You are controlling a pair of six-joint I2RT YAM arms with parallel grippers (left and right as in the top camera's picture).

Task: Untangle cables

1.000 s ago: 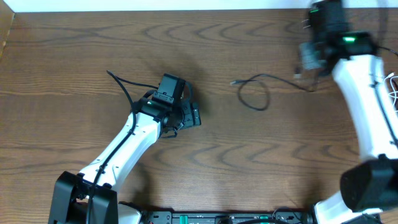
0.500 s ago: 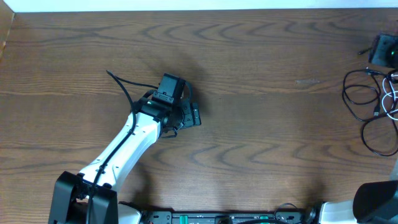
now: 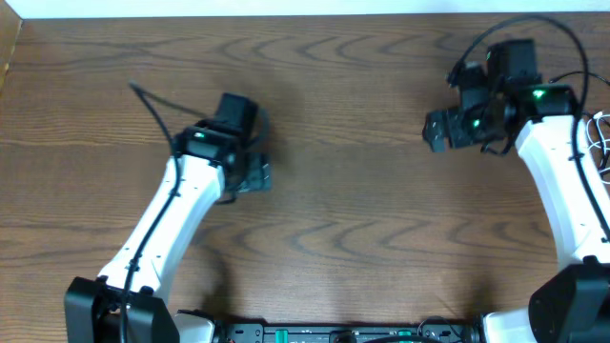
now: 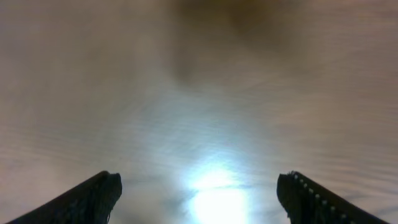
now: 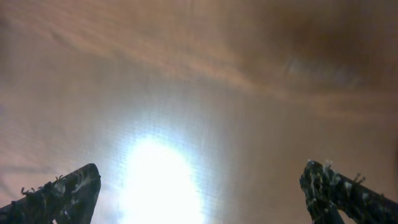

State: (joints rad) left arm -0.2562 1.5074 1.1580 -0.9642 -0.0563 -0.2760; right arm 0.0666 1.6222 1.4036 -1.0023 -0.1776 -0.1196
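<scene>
A thin white cable (image 3: 603, 135) shows, looped at the table's right edge behind my right arm; the loose black cables are mostly hidden or out of view. My right gripper (image 3: 437, 130) hovers over bare wood at the upper right, left of that cable and apart from it. In the right wrist view the right gripper (image 5: 200, 175) is open, with only glare-lit wood between its fingers. My left gripper (image 3: 254, 176) sits over bare wood left of centre. The left wrist view shows the left gripper (image 4: 199, 182) open and holding nothing.
The wooden table (image 3: 353, 219) has a pale strip along its far edge (image 3: 286, 8). One thick black arm cable rises from my left wrist and another loops over my right wrist (image 3: 519, 24). The arm bases stand at the near edge.
The black cable lying at centre-right a second ago is gone from there. My right arm swung out to the right edge, came back inward, and its jaws opened. My left arm shifted left and up.
</scene>
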